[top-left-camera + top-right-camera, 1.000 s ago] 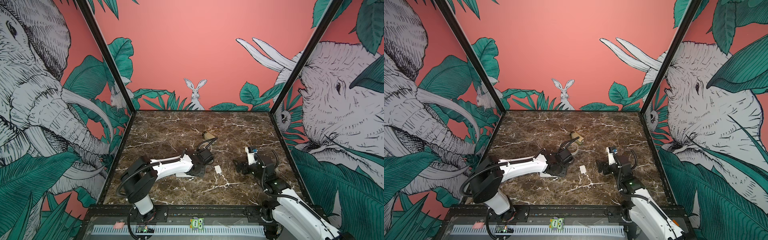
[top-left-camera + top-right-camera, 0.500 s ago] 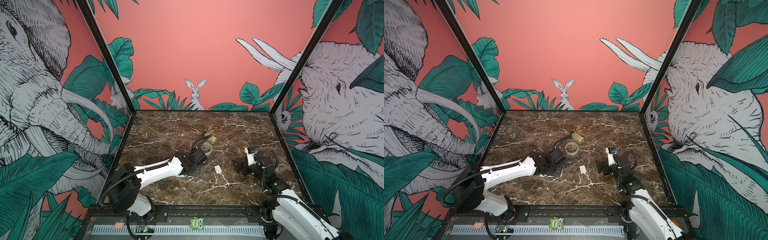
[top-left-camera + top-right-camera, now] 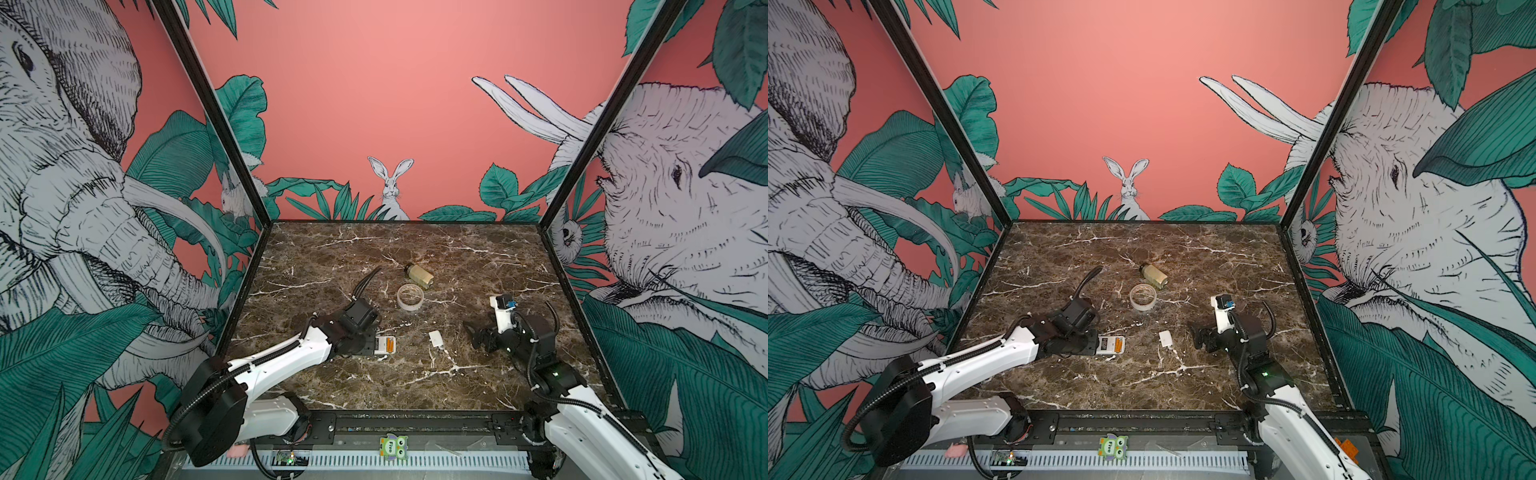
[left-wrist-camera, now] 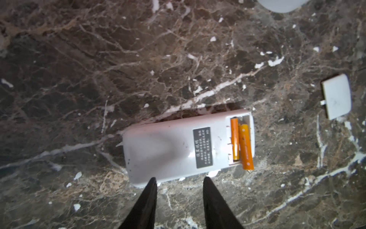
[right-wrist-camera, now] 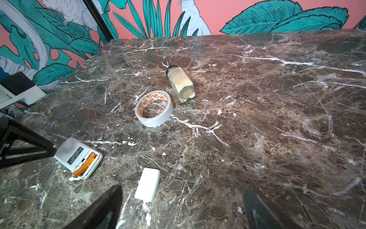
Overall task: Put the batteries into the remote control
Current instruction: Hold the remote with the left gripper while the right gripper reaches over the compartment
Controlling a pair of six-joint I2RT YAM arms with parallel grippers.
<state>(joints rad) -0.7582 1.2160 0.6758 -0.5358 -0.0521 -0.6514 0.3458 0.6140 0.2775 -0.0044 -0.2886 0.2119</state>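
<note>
Two batteries (image 4: 245,146), one remote control (image 4: 168,150)

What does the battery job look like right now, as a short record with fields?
remote control: back up on the table, compartment open
seated battery: lying in the compartment
slanted battery: in the compartment at an angle, one end past the remote's edge
cover: off, flat on the table, apart from the remote
left hand: open, empty, tips by the remote's end away from the compartment
right hand: open, empty, near the cover
other items: tape roll; bottle on its side
</note>
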